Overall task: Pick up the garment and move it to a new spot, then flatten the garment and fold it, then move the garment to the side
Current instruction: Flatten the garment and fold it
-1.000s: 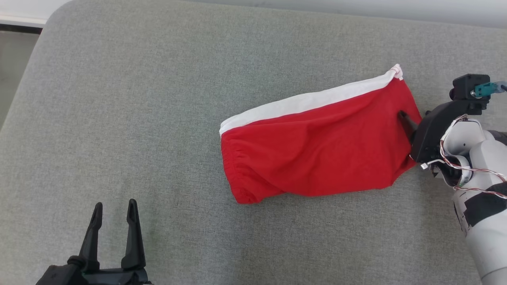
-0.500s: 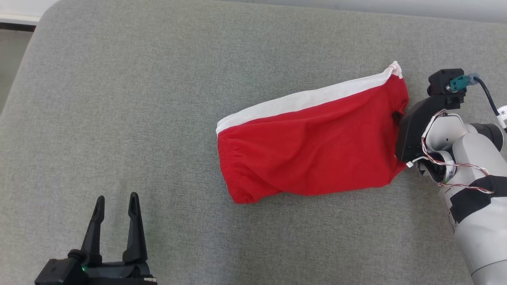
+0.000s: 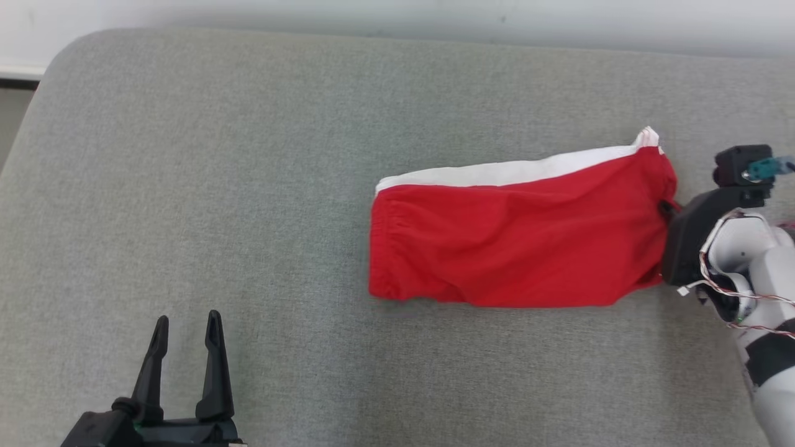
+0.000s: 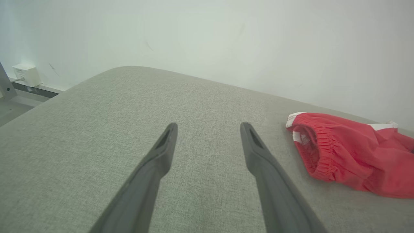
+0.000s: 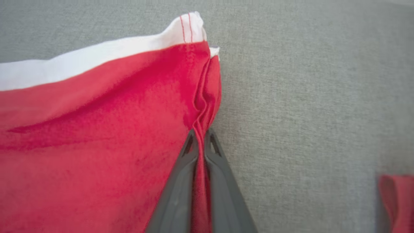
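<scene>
Right gripper [image 5: 201, 132] clamped on garment [image 3: 515, 242] right edge. Garment drawn straighter and flatter on grey cushion [image 3: 248, 186] than second ago; view also shifted. Flattening judged underway. Left gripper [image 3: 186, 329] spread, idle.

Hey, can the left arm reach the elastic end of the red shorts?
Probably yes. The left end effector is open, and only bare gray cushion lies between it and the elastic end of the shorts; the right end effector pinches the far end.
</scene>
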Motion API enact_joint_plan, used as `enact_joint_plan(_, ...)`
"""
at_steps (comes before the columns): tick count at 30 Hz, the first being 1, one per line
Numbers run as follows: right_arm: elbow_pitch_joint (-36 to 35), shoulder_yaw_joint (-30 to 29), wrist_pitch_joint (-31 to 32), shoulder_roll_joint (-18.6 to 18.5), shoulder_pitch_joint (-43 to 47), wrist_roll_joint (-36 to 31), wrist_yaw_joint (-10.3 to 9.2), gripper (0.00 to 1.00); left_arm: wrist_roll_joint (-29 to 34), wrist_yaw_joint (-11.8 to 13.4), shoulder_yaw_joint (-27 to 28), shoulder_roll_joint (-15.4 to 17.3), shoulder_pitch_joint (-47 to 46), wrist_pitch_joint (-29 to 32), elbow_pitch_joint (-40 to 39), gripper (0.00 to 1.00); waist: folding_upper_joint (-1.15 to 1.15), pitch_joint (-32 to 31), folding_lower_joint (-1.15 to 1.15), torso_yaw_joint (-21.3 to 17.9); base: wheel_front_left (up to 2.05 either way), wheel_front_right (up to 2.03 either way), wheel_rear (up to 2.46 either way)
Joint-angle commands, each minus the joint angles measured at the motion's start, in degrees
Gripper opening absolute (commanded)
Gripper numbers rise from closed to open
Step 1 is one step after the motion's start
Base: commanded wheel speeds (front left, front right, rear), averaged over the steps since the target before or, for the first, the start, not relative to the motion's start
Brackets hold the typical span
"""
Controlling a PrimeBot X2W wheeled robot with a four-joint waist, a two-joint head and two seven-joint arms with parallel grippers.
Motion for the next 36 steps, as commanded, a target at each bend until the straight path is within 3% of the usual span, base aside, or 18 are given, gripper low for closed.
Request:
enact_joint_plan(1,-1.55,-0.96,-0.24,-1.31,1.43,-0.21,-0.18,0.00,-0.23,-0.11,-0.06,-0.06,1.10,-0.16,0.14,1.00,0.00,-1.75,-0.01,-1.70,0.00,0.00,0.00)
enact_joint_plan(16,-13.08,-4.08,3.65,-4.81,6.12,-5.38,-0.17,0.00,-1.03,0.29,-1.41,-0.06,2.01,-0.16,0.55,1.00,0.00,-4.40,-0.01,-2.72,0.00,0.00,0.00)
enact_joint_plan(27,-23.66,4.93,8.70,-0.56,6.52,-1.62,-0.17,0.00,-1.69,0.60,-2.12,-0.05,2.64,-0.16,0.87,1.00,0.00,-6.39,-0.01,-2.09,0.00,0.00,0.00)
enact_joint_plan(31,-22.55,9.41,9.56,1.60,4.58,0.00,-0.16,0.00,-1.89,0.59,-2.52,-0.05,2.48,-0.16,1.12,1.00,0.00,-6.72,-0.01,-1.23,0.00,0.00,0.00)
enact_joint_plan(36,-17.65,10.86,7.58,5.11,1.92,-0.47,-0.16,0.00,-2.09,0.59,-3.49,-0.05,2.65,-0.15,1.32,1.00,0.00,-6.84,-0.01,0.26,0.00,0.00,0.00)
